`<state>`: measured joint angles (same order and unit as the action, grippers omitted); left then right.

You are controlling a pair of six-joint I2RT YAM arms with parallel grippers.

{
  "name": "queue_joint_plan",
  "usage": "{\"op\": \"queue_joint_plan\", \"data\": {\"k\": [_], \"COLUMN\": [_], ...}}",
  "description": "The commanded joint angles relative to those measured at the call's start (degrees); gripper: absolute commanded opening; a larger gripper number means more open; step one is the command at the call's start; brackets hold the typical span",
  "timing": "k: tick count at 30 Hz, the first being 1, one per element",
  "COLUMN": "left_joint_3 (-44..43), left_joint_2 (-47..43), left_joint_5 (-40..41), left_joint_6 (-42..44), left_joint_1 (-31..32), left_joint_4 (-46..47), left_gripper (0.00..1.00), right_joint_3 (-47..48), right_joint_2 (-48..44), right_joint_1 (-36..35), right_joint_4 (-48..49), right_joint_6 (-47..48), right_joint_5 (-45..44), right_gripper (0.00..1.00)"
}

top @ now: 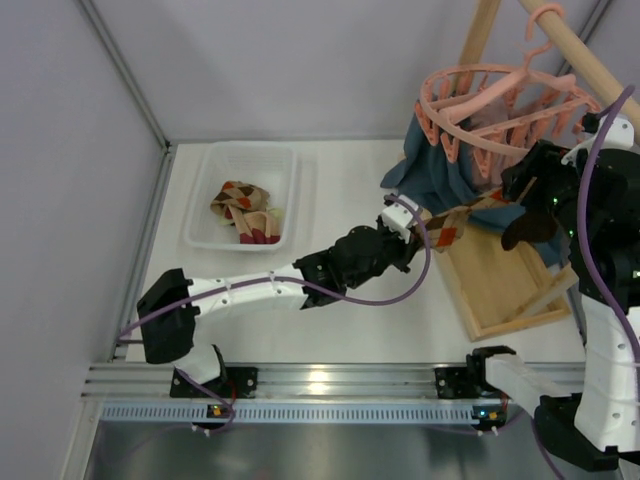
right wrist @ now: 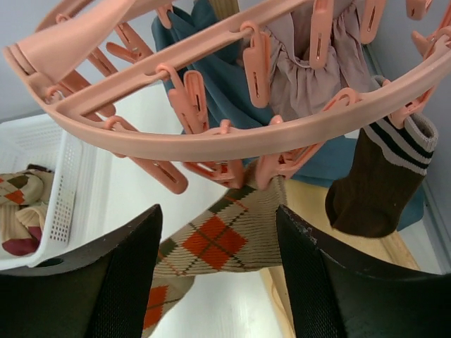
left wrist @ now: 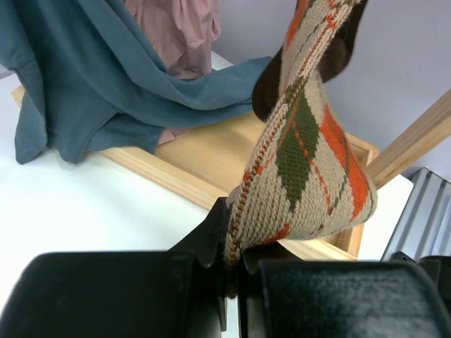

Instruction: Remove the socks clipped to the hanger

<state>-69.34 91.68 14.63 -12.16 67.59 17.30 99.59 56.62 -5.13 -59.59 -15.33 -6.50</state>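
As the overhead view is read from its left side, a white basket sits in the upper left holding loose socks, argyle and red among them. The left arm reaches from the lower left toward the centre. The left gripper is clenched on the toe end of an argyle sock, the fabric pinched between its fingers and drawn taut up and to the right. Behind it in the left wrist view, a teal cloth and a pink garment drape over a wooden frame.

The sock's upper end is held by a clip on the front ring of the hanger, which hangs in the upper right of the overhead view. Right of that clip, a brown sock with a striped cuff hangs from the same ring. The right gripper sits just below the ring, its jaws apart on either side of the argyle sock and gripping nothing.
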Motion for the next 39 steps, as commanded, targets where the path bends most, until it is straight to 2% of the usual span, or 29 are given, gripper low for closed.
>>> {"op": "queue_joint_plan", "data": {"k": [1,15,26,35,39], "left_joint_3": [2.8,6.8,6.9,7.0,7.3], "left_joint_2": [-5.3,-9.1,-8.9,-9.0,-9.3], "left_joint_5": [0.3,0.0,-1.5,-1.8,-1.9], "left_joint_6": [-0.4,-0.9,-2.0,-2.2,-2.2], "left_joint_1": [0.1,0.1,0.1,0.1,0.1], "left_joint_4": [1.3,1.3,1.3,1.3,1.3], "left_gripper": [0.00,0.00,0.00,0.00,0.00], "right_joint_3": [-0.2,-3.7,-12.4,-13.4,-13.7], "right_joint_2": [-0.5,-0.7,-3.4,-4.0,-3.9], "right_joint_1": [0.4,0.4,0.5,0.5,0.5], "right_joint_4": [2.3,6.7,18.5,21.0,21.4], "right_joint_6": [0.2,-2.1,-4.7,-5.7,-5.9], "right_joint_5": [-1.9,-5.8,-6.6,-8.9,-9.9], "right_gripper": [0.62,0.53,0.45,0.40,0.34]}}
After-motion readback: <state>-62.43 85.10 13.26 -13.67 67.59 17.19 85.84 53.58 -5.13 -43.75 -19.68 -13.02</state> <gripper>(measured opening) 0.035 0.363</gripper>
